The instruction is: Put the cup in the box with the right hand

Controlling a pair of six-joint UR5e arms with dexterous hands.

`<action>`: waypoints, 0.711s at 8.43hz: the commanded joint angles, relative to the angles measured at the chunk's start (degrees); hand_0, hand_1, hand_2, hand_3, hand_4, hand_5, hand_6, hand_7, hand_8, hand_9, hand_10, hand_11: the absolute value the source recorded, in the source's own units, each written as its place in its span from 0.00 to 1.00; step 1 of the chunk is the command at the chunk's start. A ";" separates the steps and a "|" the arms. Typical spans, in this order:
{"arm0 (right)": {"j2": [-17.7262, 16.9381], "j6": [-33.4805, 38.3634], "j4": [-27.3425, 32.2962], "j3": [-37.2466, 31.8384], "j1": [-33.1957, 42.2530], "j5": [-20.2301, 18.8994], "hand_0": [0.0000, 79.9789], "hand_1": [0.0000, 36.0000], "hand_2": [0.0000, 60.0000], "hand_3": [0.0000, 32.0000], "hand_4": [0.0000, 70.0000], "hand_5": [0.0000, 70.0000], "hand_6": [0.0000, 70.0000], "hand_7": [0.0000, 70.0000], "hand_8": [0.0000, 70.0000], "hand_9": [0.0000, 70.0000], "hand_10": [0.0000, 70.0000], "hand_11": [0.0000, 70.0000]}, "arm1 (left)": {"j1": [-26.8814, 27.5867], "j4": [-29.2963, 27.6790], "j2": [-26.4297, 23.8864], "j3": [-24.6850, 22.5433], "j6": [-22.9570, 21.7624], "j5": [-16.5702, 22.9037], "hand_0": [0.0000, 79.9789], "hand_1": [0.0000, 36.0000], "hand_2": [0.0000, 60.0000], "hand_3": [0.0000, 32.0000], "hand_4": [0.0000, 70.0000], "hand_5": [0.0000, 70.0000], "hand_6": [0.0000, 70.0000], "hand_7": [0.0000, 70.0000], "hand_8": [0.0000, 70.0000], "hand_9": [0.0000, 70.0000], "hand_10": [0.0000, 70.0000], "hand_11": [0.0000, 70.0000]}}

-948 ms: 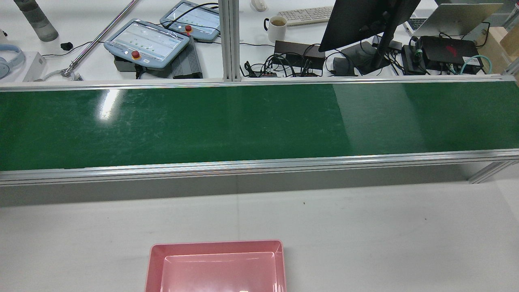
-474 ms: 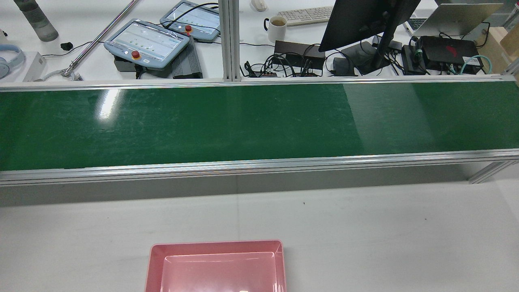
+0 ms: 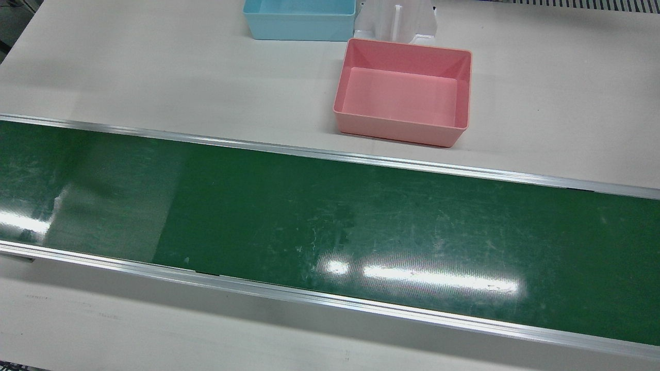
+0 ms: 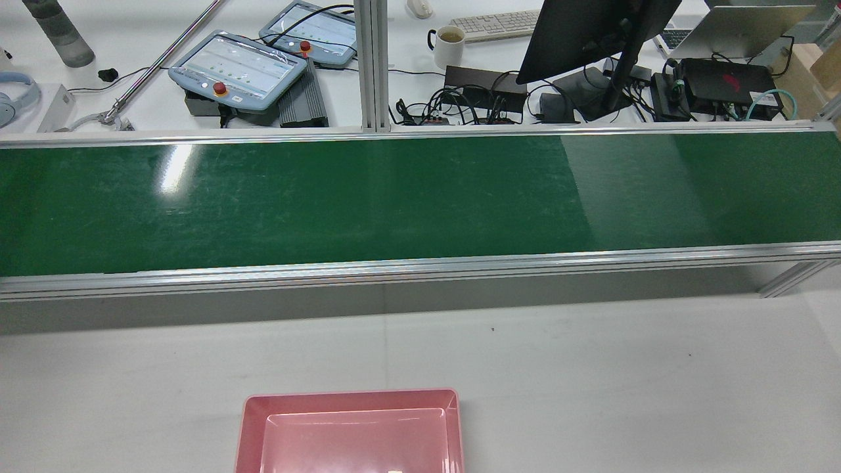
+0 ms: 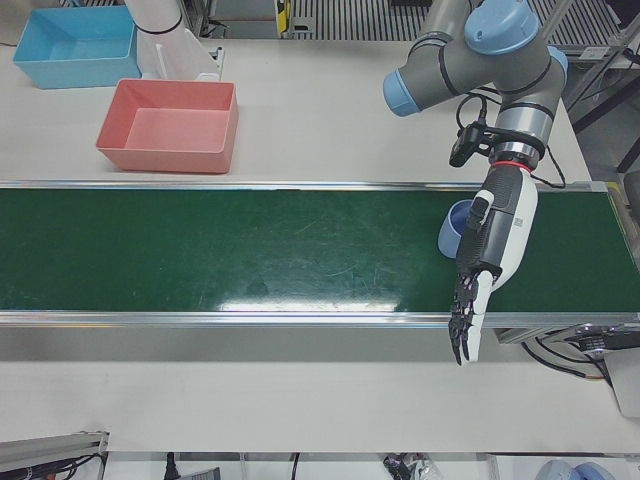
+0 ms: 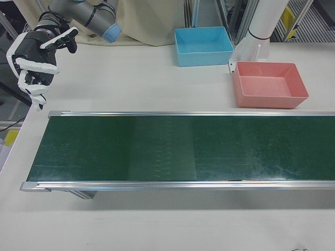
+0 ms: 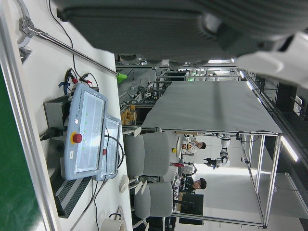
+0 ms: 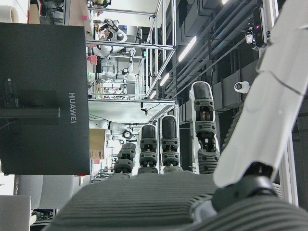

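Left robot hand [image 5: 487,255] extended downward, empty; right robot hand [image 6: 35,57] raised, fingers spread

Blue cup [image 5: 455,226] upright on belt; pink box [image 5: 170,126] empty.

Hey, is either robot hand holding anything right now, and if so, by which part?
Nothing is held. The right hand hangs open off the belt's end. The left hand hangs open, in front of the blue cup, not gripping it.

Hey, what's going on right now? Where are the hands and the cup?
Right hand open, off the belt's far end. Left hand open, hanging beside the cup on the belt. Pink box empty. Nothing blocking.
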 commanded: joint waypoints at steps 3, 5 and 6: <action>-0.78 -0.07 0.87 -0.10 -0.31 -0.03 0.64 0.23 0.00 0.00 0.37 0.09 0.14 0.51 0.18 0.31 0.12 0.19 | 0.02 -0.06 0.06 -0.05 0.00 -0.03 0.00 0.00 0.00 0.00 0.00 0.00 0.00 0.00 0.00 0.00 0.00 0.00; -0.43 -0.33 0.87 -0.10 -1.02 -0.03 0.63 0.20 0.00 0.00 0.39 0.08 0.15 0.55 0.19 0.33 0.13 0.20 | -0.06 -0.24 0.06 -0.05 0.00 0.06 0.00 0.00 0.00 0.00 0.00 0.00 0.00 0.00 0.00 0.00 0.00 0.00; -0.16 -0.50 0.79 -0.71 -1.45 0.05 0.63 0.19 0.00 0.00 0.39 0.08 0.15 0.57 0.19 0.35 0.14 0.21 | 0.02 -0.32 0.06 0.03 0.00 0.06 0.00 0.00 0.00 0.00 0.00 0.00 0.00 0.00 0.00 0.00 0.00 0.00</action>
